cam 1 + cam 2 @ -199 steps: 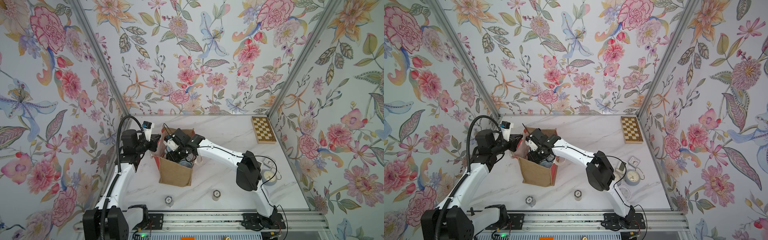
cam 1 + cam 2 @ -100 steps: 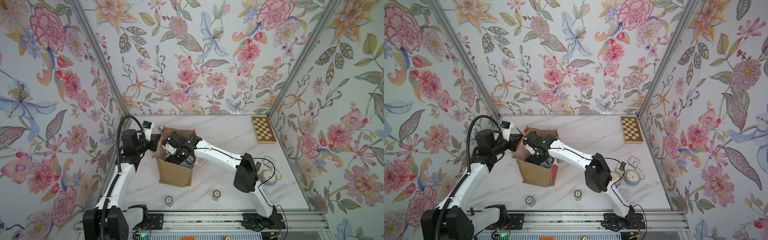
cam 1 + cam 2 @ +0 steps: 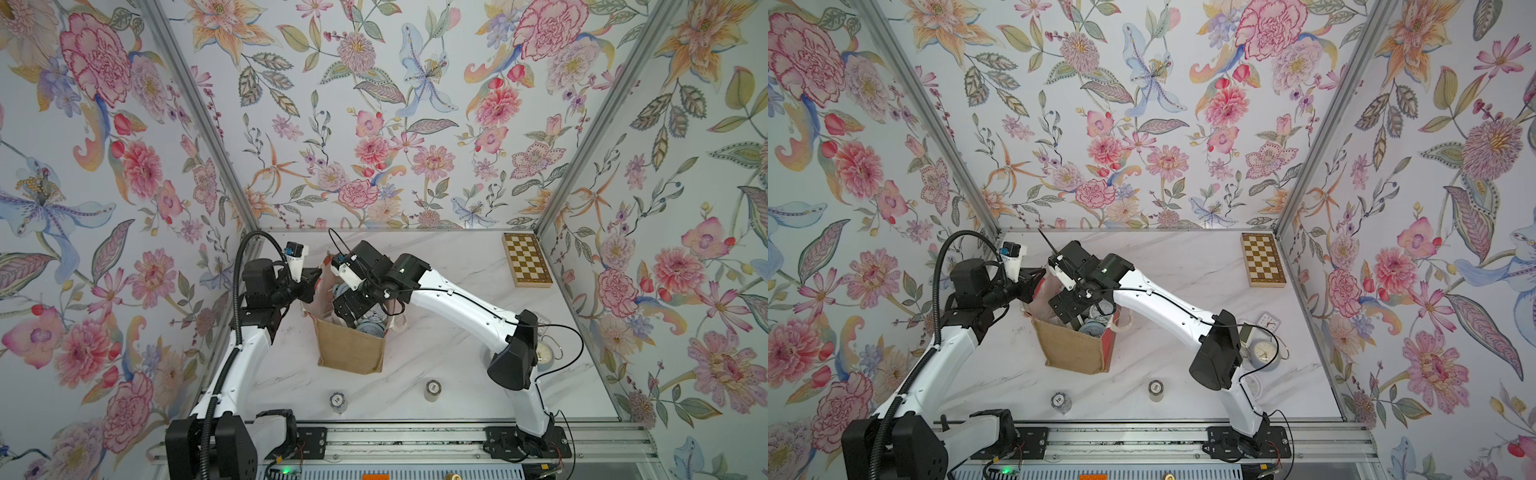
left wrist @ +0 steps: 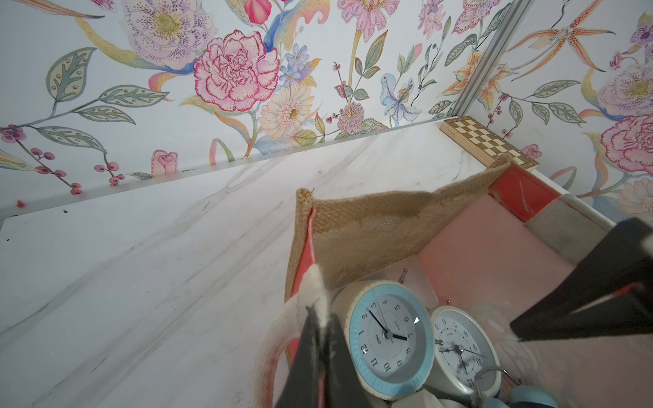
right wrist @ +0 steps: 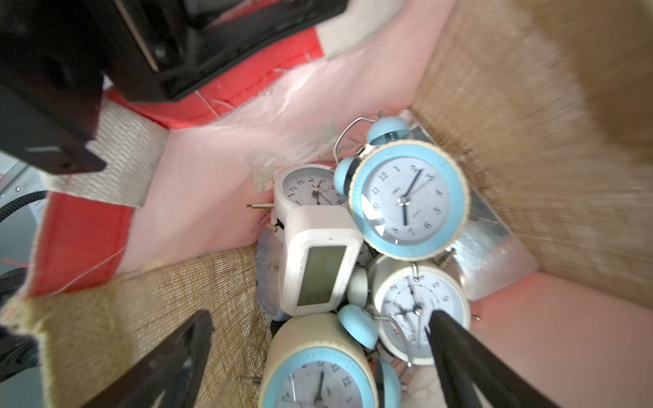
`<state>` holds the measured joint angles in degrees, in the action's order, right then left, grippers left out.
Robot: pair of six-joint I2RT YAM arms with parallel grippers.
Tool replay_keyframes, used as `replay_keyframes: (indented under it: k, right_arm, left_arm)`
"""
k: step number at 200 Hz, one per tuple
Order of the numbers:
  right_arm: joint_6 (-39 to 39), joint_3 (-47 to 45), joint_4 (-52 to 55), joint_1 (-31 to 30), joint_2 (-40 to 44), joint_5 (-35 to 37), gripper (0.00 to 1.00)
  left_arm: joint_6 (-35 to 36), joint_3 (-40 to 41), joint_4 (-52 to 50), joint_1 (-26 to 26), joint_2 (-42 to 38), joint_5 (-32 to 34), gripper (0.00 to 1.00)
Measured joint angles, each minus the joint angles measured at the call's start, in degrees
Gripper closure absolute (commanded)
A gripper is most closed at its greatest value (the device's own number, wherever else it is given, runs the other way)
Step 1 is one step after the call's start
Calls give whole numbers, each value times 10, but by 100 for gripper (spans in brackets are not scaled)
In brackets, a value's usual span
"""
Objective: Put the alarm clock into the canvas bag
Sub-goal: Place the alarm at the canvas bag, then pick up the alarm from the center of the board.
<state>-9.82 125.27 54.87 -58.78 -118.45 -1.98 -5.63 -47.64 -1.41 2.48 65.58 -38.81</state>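
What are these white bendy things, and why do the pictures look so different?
Those are two robot arms with pinching claws called grippers. Two pictures look down from a camera above the white marble table; the two close-ups come from small cameras on the arms' wrists. The left gripper is shut on the whitish strap handle of the tan burlap canvas bag. The right gripper is open inside the bag, holding nothing, above a pile of alarm clocks, like the round blue-rimmed alarm clock. Also on the table: a wooden chessboard box, two small round stacks near the front, and more clocks beside the right arm.
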Motion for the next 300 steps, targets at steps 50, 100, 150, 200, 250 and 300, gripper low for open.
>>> replay_keyframes:
  k: [50, 100, 150, 200, 250, 300]
  right_arm:
    - [-1, -20, -1, 41, 62, 61, 0]
    - [-5, -111, -7, 87, 147, 132, 1]
    - [-19, -260, -38, 158, 268, 161, 1]
    - [-53, -421, -76, 241, 392, 155, 1]
    - [-113, -574, -88, 301, 459, 131, 1]
    - [-196, -722, -91, 358, 522, 97, 1]
  left_arm:
    - [0, 0, 0, 0, 0, 0, 100]
    - [0, 0, 0, 0, 0, 0, 100]
    - [0, 0, 0, 0, 0, 0, 100]
    - [0, 0, 0, 0, 0, 0, 100]
    - [0, 0, 0, 0, 0, 0, 100]
    - [0, 0, 0, 0, 0, 1, 100]
